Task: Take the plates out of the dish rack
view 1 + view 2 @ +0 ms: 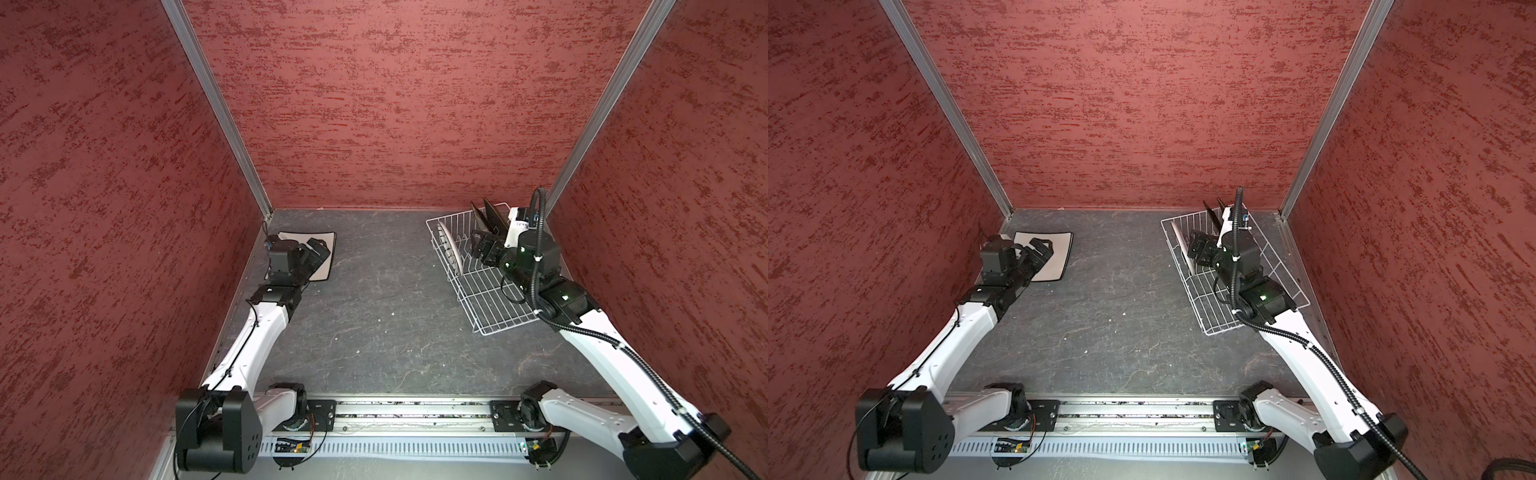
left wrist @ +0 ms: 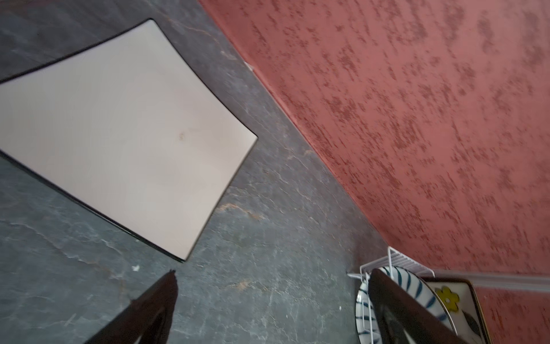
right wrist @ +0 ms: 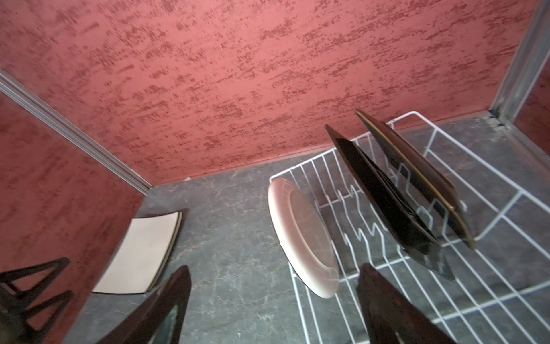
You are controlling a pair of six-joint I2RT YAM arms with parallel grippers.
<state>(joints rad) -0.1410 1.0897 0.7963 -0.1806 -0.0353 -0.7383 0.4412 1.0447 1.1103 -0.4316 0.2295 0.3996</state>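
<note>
- The left end effector is standing wide open and is holding nothing. In the left wrist view its dark fingers are framing mostly bare table.
- It is hovering over the cream plate, and I am not seeing any contact with it.
- The right end effector is also standing wide, with nothing between its fingers. In both top views it is hanging over the far half of the dish rack, between the round plate and the black plate, and it is touching neither.
- The cream plate is lying flat on the table near the far left corner, well apart from the rack. It is square, plain, with a thin dark rim.
- The dish rack, of white wire, is sitting on the right side of the table, near the far right corner.
- The round plate is standing on its edge at the rack's left side and is leaning. Its back is looking pale to the right wrist camera, and its face is showing dark streaks in the left wrist view.
- The black plate, glossy and square, is standing tilted among the prongs. Just behind it the flower plate is leaning the same way, dark with a thin golden edge, and the left wrist view is showing its cream face with a yellow flower.
</note>
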